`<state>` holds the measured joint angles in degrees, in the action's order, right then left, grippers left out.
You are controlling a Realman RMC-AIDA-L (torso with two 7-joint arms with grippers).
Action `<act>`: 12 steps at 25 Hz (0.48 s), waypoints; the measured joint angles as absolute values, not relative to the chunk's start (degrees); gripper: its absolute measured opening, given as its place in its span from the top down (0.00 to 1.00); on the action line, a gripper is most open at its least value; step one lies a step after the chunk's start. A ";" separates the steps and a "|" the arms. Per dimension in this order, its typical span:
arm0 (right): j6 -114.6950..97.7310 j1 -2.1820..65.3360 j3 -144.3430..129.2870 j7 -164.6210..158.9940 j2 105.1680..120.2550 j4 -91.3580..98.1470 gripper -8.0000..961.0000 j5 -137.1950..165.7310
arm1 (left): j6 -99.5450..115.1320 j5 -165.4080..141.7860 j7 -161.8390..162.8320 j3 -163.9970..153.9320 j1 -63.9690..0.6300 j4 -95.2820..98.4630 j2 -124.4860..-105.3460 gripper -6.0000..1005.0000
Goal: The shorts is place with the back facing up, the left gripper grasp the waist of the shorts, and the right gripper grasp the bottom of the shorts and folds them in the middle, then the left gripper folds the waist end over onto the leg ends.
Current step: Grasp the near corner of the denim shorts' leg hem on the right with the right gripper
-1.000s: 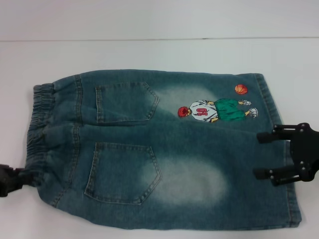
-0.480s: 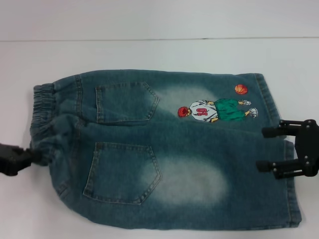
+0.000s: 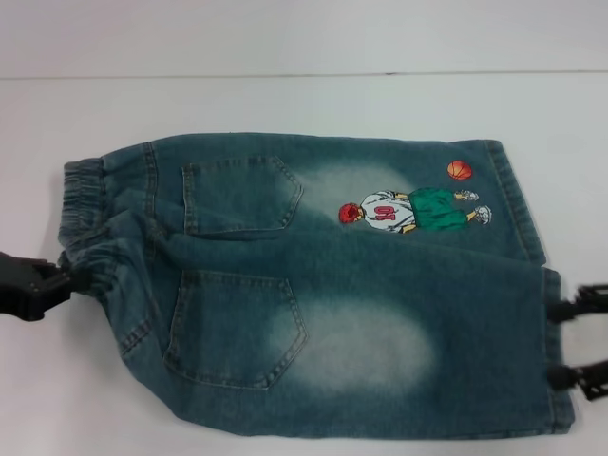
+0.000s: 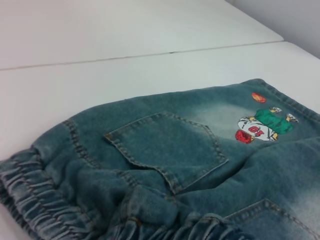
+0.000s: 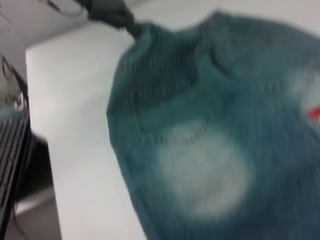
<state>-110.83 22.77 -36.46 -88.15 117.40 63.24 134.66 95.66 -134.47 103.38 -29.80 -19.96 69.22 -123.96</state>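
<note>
Faded denim shorts (image 3: pixel 323 285) lie flat on a white table (image 3: pixel 285 104), back pockets up, the ruffled waist (image 3: pixel 85 228) at the left and the leg hems (image 3: pixel 541 313) at the right. The left gripper (image 3: pixel 66 282) pinches the bunched near corner of the waist. The right gripper (image 3: pixel 560 342) sits at the hem edge, fingers (image 3: pixel 570 309) spread apart, holding nothing.

Even, soft light, faint shadows; right wrist view is smeared with blur.
</note>
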 joint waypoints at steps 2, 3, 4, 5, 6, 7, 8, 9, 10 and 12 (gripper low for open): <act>-112.94 23.88 -36.85 -91.55 117.42 66.45 0.05 140.60 | 95.55 -134.46 103.38 -29.95 -20.22 68.78 -123.96 0.92; -112.94 23.88 -36.85 -91.55 117.42 66.45 0.05 140.60 | 95.54 -134.45 103.37 -29.96 -20.34 68.69 -123.95 0.92; -113.41 24.39 -37.30 -92.45 117.41 66.85 0.05 142.38 | 95.53 -134.45 103.37 -30.00 -20.43 68.63 -123.95 0.92; -113.64 24.83 -37.92 -93.06 117.42 66.89 0.05 144.11 | 95.51 -134.44 103.37 -30.01 -20.52 68.60 -123.95 0.92; -113.74 25.44 -38.88 -93.79 117.42 66.93 0.05 146.37 | 95.50 -134.43 103.37 -29.99 -20.53 68.60 -123.94 0.92; -113.74 25.95 -39.70 -94.30 117.47 66.83 0.06 148.19 | 95.50 -134.43 103.38 -30.01 -20.57 68.60 -123.94 0.92; -113.74 26.60 -40.56 -94.97 117.62 66.73 0.06 150.35 | 95.49 -134.42 103.42 -30.00 -20.61 68.62 -123.93 0.92; -113.74 27.11 -41.42 -95.67 117.79 66.68 0.06 152.06 | 95.49 -134.41 103.52 -30.00 -20.67 68.70 -123.93 0.93; -113.74 27.48 -42.16 -96.38 117.94 66.68 0.06 153.12 | 95.49 -134.41 103.62 -30.00 -20.76 68.79 -123.93 0.93; -113.73 27.93 -44.24 -98.14 118.12 66.81 0.06 154.18 | 95.51 -134.39 103.70 -29.99 -20.87 68.84 -123.93 0.93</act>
<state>-113.73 27.93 -44.24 -98.14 118.12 66.81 154.18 95.51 -134.39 103.70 -29.99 -20.87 68.84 -123.93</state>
